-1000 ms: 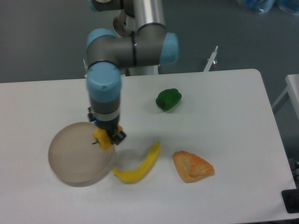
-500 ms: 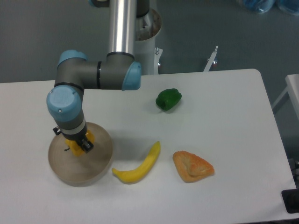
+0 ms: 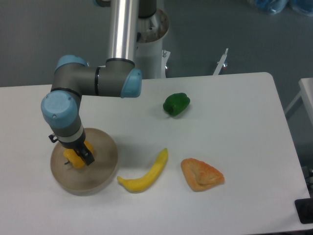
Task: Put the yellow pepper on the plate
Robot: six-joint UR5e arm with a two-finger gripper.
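Note:
The yellow pepper (image 3: 75,157) is between my gripper's fingers over the round beige plate (image 3: 100,169) at the table's left front. My gripper (image 3: 77,156) points straight down and is open around the pepper, which sits low over the plate's middle; I cannot tell whether it touches the plate. The arm's wrist hides the top of the pepper and part of the plate.
A yellow banana (image 3: 145,173) lies just right of the plate. An orange-brown pastry (image 3: 201,174) lies further right. A green pepper (image 3: 176,104) sits towards the back of the white table (image 3: 234,122). The arm's base column (image 3: 132,29) stands at the back edge.
My gripper has carried the yellow pepper leftwards from the plate's right rim to over the plate's middle, and it has come lower over the last half second.

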